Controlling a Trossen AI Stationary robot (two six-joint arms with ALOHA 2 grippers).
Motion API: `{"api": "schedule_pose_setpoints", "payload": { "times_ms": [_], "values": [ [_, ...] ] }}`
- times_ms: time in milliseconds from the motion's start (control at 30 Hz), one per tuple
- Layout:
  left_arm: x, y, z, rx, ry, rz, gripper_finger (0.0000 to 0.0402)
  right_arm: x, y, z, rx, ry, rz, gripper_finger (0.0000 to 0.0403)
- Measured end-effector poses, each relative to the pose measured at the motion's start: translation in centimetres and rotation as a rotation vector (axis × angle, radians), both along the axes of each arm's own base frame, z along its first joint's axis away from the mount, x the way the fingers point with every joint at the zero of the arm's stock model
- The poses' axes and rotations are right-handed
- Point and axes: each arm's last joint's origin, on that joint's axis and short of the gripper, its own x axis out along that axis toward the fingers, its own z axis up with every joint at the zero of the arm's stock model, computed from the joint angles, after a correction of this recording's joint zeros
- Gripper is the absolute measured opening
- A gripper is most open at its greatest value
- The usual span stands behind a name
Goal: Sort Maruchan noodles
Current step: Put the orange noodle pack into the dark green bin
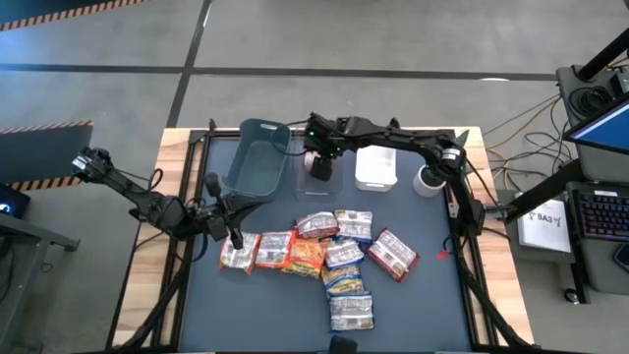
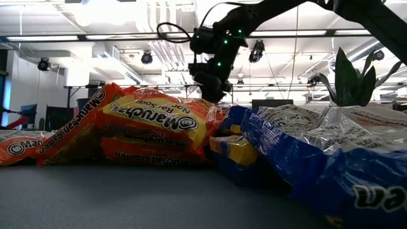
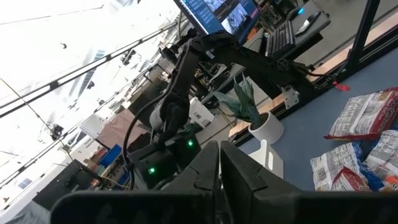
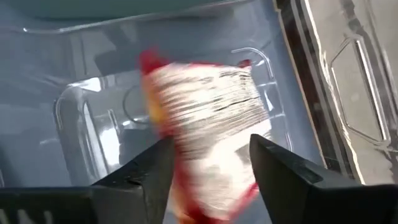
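Observation:
Several Maruchan noodle packets [image 1: 329, 258] lie flat in a loose heap on the dark mat; in the low view [image 2: 159, 124] they lean on one another. My right gripper [image 1: 319, 165] hangs over the clear bin [image 1: 307, 182], pointing down, fingers open [image 4: 211, 162]. A red-and-white packet [image 4: 211, 112] shows blurred between and below the fingers, over the clear bin's floor [image 4: 93, 124]. My left gripper [image 1: 234, 236] is shut [image 3: 219, 180] beside the heap's left end, by an orange-and-white packet [image 1: 239, 254].
A teal bin [image 1: 257, 157] stands left of the clear bin and a white bin [image 1: 375, 167] right of it. A white pot with a plant [image 1: 428, 180] stands at the far right. The mat's near part [image 1: 256, 315] is bare on either side of the packets.

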Motion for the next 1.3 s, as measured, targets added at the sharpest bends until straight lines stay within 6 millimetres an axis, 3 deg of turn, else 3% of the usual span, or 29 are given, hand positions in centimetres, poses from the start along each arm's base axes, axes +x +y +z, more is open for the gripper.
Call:
{"api": "schedule_pose_setpoints", "payload": {
  "times_ms": [333,500,700,967,1167,1300],
  "values": [
    [0.0,0.0,0.0,-0.007,-0.002,-0.001,0.0,-2.0,2.4,3.7,0.063,-0.009,-0.054,0.0225],
    [0.0,0.0,0.0,-0.03,-0.01,-0.002,0.0,-3.2,6.8,5.9,0.091,-0.077,0.017,0.0216],
    [0.0,0.0,0.0,-0.085,-0.029,-0.006,0.0,-5.3,13.1,6.9,0.1,-0.225,0.113,0.021],
    [0.9,-0.5,-0.8,-0.218,-0.04,-0.013,0.0,-9.7,20.0,4.9,0.029,-0.459,0.211,0.021],
    [2.4,-1.2,-2.9,-0.374,-0.046,0.157,0.0,-13.2,23.2,3.6,-0.016,-0.548,0.269,0.0209],
    [3.4,-2.4,-4.7,-0.435,-0.004,0.137,0.0,-15.4,24.3,3.2,-0.025,-0.607,0.298,0.0209]
  ]
}}
